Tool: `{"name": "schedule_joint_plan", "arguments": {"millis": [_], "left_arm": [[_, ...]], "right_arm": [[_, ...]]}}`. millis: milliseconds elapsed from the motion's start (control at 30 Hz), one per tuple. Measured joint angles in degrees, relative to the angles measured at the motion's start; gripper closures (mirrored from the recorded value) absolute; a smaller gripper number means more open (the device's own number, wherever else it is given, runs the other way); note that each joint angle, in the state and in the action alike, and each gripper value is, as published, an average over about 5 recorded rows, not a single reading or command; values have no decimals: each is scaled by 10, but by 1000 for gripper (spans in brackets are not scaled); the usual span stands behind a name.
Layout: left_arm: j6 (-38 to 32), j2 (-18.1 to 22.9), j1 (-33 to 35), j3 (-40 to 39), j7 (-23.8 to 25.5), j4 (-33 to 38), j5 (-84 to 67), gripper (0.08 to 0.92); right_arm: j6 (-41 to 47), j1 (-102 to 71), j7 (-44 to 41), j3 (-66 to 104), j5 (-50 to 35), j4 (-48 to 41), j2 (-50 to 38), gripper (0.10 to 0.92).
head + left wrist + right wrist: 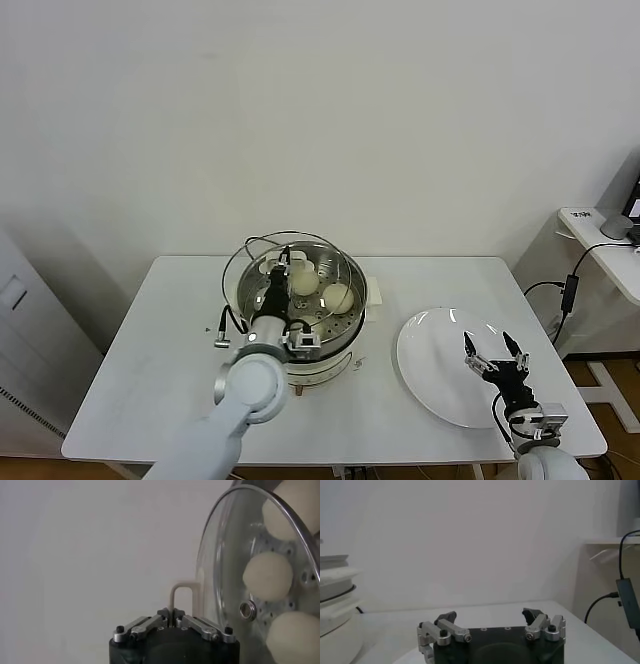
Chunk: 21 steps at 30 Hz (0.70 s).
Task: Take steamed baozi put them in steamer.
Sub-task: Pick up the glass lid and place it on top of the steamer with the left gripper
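Note:
The steel steamer (352,290) stands on its white cooker base (320,365) at the table's middle. Cream-white baozi (338,296) lie inside it; three show through the glass in the left wrist view (267,575). My left gripper (283,262) is shut on the cream handle (175,597) of the round glass lid (235,555) and holds the lid tilted over the steamer. My right gripper (490,352) is open and empty just above the white plate (430,350), also shown in the right wrist view (490,616).
The plate is bare and lies right of the steamer. A black cord (228,322) hangs by the cooker's left side. The cooker's side shows in the right wrist view (335,615). A second desk with cables (575,285) stands at the far right.

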<state>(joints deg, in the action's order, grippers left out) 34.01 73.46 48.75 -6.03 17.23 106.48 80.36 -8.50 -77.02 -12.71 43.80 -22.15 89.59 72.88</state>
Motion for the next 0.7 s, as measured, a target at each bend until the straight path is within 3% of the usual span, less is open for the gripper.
{"name": "schedule_joint_plan", "arguments": {"millis": [700], "left_arm": [[14,36,5,-18,7,-21,29,889]], "right_arm": [[-1,0,-2,5,-2,-2,-2,203]]}}
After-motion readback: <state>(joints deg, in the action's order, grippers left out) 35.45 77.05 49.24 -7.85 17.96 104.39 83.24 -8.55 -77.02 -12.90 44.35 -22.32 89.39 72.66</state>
